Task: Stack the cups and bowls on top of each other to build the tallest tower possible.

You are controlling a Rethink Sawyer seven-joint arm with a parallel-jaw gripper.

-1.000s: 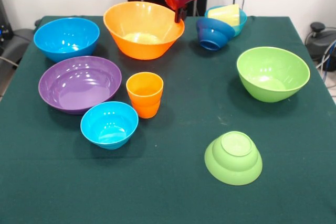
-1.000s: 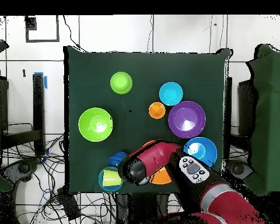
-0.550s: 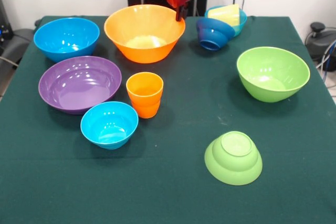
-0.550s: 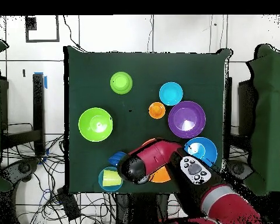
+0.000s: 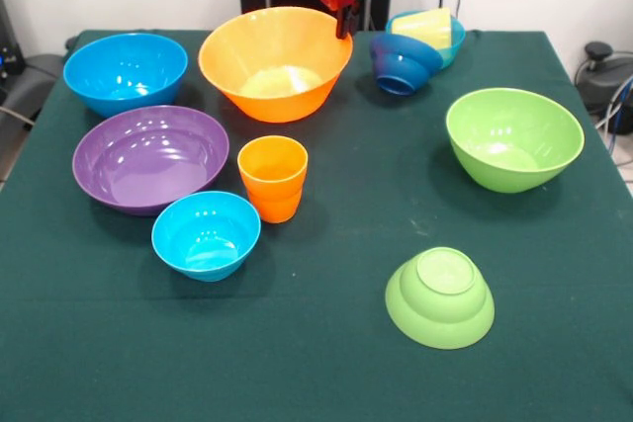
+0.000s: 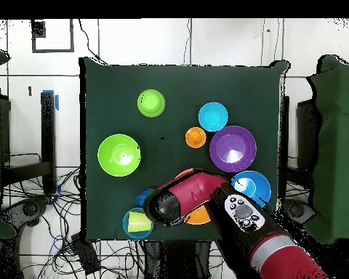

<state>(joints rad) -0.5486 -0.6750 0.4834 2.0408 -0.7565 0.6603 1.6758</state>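
Note:
My gripper (image 5: pixel 342 23) comes down at the back of the table, shut on the right rim of the large orange bowl (image 5: pixel 274 61), which tips toward the camera. To its right a dark blue small bowl (image 5: pixel 404 62) leans against a light blue small bowl (image 5: pixel 450 37) holding the pale yellow cup (image 5: pixel 425 26) on its side. The orange cup (image 5: pixel 272 177) stands upright mid-table. Around it are the large blue bowl (image 5: pixel 126 71), the purple bowl (image 5: pixel 150 157) and another light blue small bowl (image 5: pixel 206 234). On the right sit a large lime green bowl (image 5: pixel 513 137) and an upturned small lime green bowl (image 5: pixel 439 296).
In the overhead view the red arm (image 6: pixel 195 195) covers most of the orange bowl (image 6: pixel 200 216) and the gripper. A dark green cloth (image 5: pixel 326 363) covers the table. Cables and stands surround the table edges (image 6: pixel 83 145).
The gripper has shifted slightly right and up with the orange bowl's rim. The bowl has moved right with it and tipped more toward the camera.

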